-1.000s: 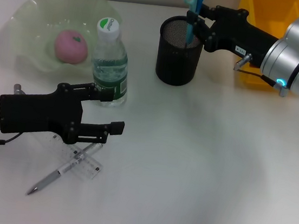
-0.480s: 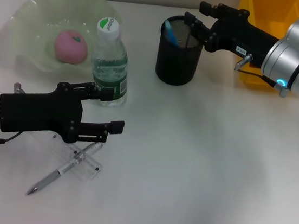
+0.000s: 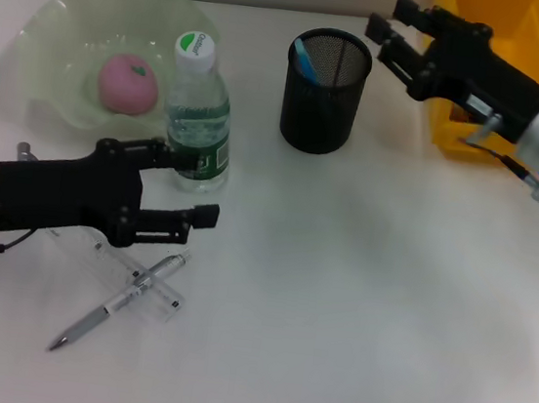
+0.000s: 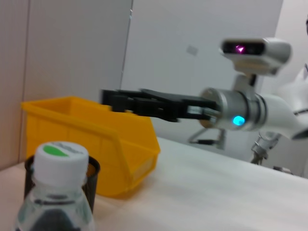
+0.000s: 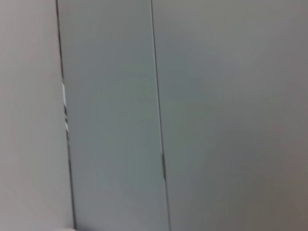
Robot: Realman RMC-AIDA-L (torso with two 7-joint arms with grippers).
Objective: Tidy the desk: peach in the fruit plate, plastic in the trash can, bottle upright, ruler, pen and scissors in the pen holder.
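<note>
The pink peach lies in the pale green fruit plate. A water bottle stands upright beside the plate. Blue scissors rest inside the black mesh pen holder. Just right of the holder's rim, my right gripper is open and empty. My left gripper is open in front of the bottle, above the clear ruler and the silver pen lying across it. The plastic ruler is in view.
A yellow bin stands at the back right, behind the right arm. The right wrist view shows only a grey wall.
The right gripper let the scissors drop into the pen holder, then drew back to the right. The left gripper stayed almost in place.
</note>
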